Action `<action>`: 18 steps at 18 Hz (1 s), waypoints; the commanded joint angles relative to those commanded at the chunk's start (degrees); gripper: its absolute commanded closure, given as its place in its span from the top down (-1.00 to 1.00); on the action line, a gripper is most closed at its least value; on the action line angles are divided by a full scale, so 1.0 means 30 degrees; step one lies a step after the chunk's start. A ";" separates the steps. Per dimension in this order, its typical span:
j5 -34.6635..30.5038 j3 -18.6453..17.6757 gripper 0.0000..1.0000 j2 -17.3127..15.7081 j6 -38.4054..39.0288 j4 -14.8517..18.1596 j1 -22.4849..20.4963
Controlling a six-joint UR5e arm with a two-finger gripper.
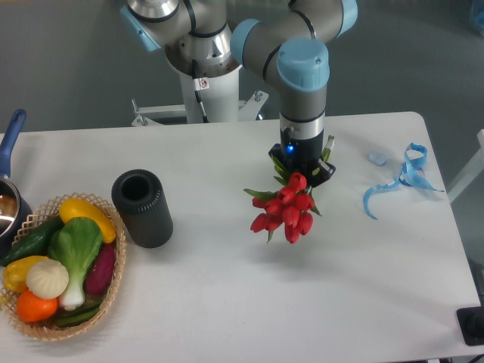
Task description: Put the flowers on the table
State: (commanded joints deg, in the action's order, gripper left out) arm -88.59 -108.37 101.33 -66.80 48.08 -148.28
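A bunch of red tulips [287, 209] with green leaves hangs from my gripper [304, 172], blooms pointing down and toward the camera, over the middle-right of the white table [227, 302]. The gripper points straight down and is shut on the stems, which are mostly hidden under it. I cannot tell whether the blooms touch the table or hang just above it.
A black cylindrical vase [141, 207] stands left of the flowers. A wicker basket [57, 265] of vegetables sits at the left front edge. A pot with a blue handle [9, 151] is at the far left. A blue ribbon [401, 178] lies at the right.
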 joint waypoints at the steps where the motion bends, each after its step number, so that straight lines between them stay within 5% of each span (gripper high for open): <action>1: -0.0263 0.0000 -0.91 0.0060 0.0029 0.0000 0.0060; 9: -0.0207 0.0613 -0.75 0.1844 0.1084 -0.0175 0.0673; 11: -0.0236 0.1083 -0.20 0.2635 0.1084 -0.0147 0.1056; 12: -0.0207 0.1142 0.54 0.2870 0.1084 -0.0176 0.1114; 13: -0.0265 0.1143 1.00 0.2931 0.1113 -0.0205 0.1289; 18: -0.0266 0.1641 1.00 0.2552 0.2256 -0.0850 0.1320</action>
State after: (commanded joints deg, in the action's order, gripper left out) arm -89.38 -103.45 108.99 -60.03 45.53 -144.32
